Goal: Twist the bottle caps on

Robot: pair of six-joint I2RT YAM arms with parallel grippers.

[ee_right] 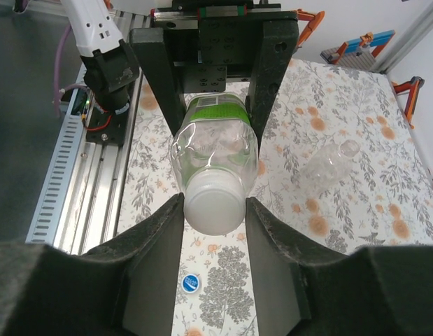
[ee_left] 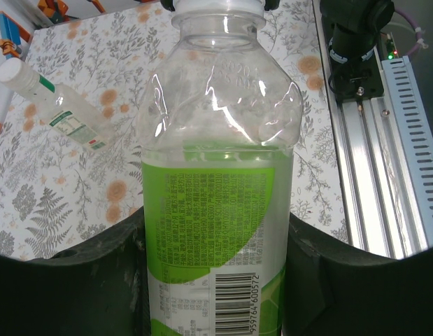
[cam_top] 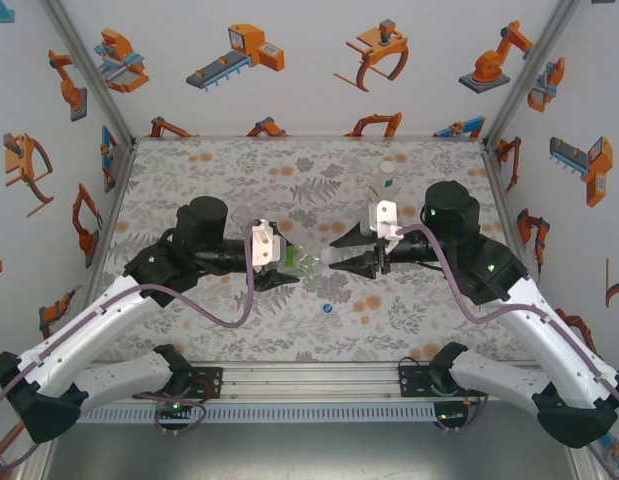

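A clear bottle with a big green label [ee_left: 215, 210] is held level above the table, my left gripper [ee_left: 216, 231] shut on its labelled body. Its white cap [ee_right: 214, 203] sits on the neck, facing my right gripper [ee_right: 214, 210]. The right fingertips [ee_right: 167, 217] touch the cap on both sides. In the top view the two grippers meet at the middle, left gripper [cam_top: 287, 264] and right gripper [cam_top: 347, 262], with the bottle [cam_top: 305, 263] between them. A blue cap [ee_right: 191, 283] lies flat on the table below the held bottle, also the blue cap [cam_top: 328, 310].
A slim capped bottle with a green band [ee_left: 52, 108] lies at the back of the table, the same bottle [cam_top: 387, 178]. A clear crinkled bottle [ee_right: 331, 164] lies on its side on the mat. The metal rail [cam_top: 309, 380] with both arm bases runs along the near edge.
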